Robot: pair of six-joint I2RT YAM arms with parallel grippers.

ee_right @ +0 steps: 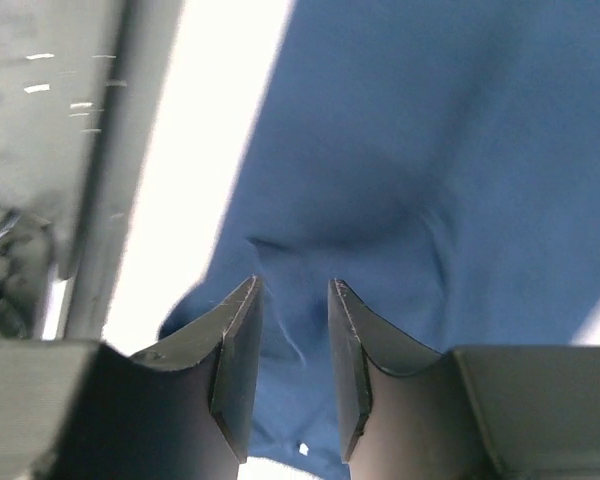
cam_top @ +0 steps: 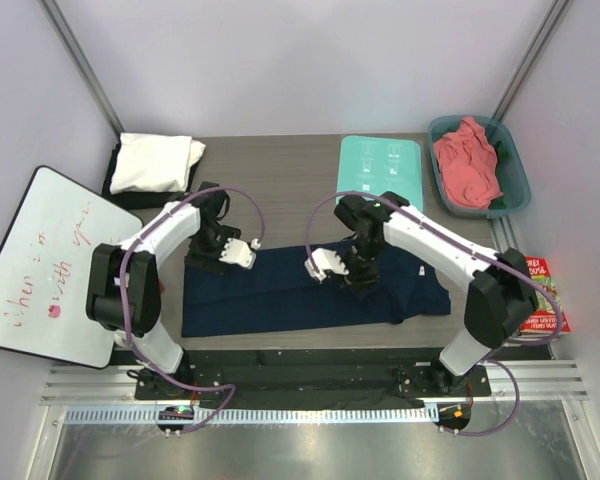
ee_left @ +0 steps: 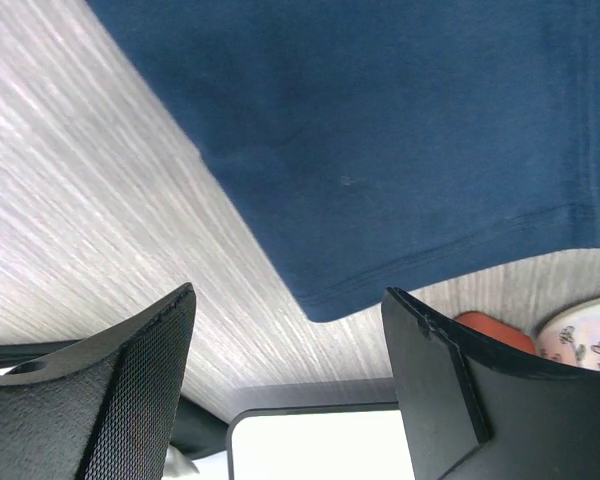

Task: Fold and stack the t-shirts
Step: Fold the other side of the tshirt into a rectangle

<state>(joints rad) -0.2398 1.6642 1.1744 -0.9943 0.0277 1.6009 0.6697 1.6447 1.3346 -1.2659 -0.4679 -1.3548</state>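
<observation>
Status from my end.

- The dark navy blue cotton t-shirt (cam_top: 310, 295) lay flat as a long band on the grey wood-grain tabletop (cam_top: 280, 180). It sat from centre toward 6 o'clock, with its long axis running 9 to 3.
- The left claw (cam_top: 208, 258) hung over the band's 10 o'clock corner. On its wrist cam the claw (ee_left: 288, 300) was wide open with nothing in it. A hemmed corner of the navy shirt (ee_left: 400, 130) showed just past the fingertips, with bare tabletop (ee_left: 90, 200) beside it. I couldn't tell its height above the surface.
- The right claw (cam_top: 352, 272) was over the band, halfway across its width and a little to the 3 o'clock side of its middle. On its wrist cam the claw (ee_right: 291, 285) had its jaws close together with only a narrow gap. Navy cloth (ee_right: 430, 150) puckered and creased around the tips. The view was blurred, so I couldn't tell if cloth was actually pinched.
- A white folded t-shirt (cam_top: 155, 160) sat on a black t-shirt (cam_top: 120, 188) at 10 o'clock.
- A salmon pink t-shirt (cam_top: 467, 165) was bunched inside the teal plastic tub (cam_top: 517, 172) at 2 o'clock.
- The flat mint-green board (cam_top: 380, 170) lay at 1 o'clock, just beside the tub.
- A whiteboard (cam_top: 40, 260) lay off the tabletop at 9 o'clock.
- A red printed booklet (cam_top: 545, 295) lay at 3 o'clock.
</observation>
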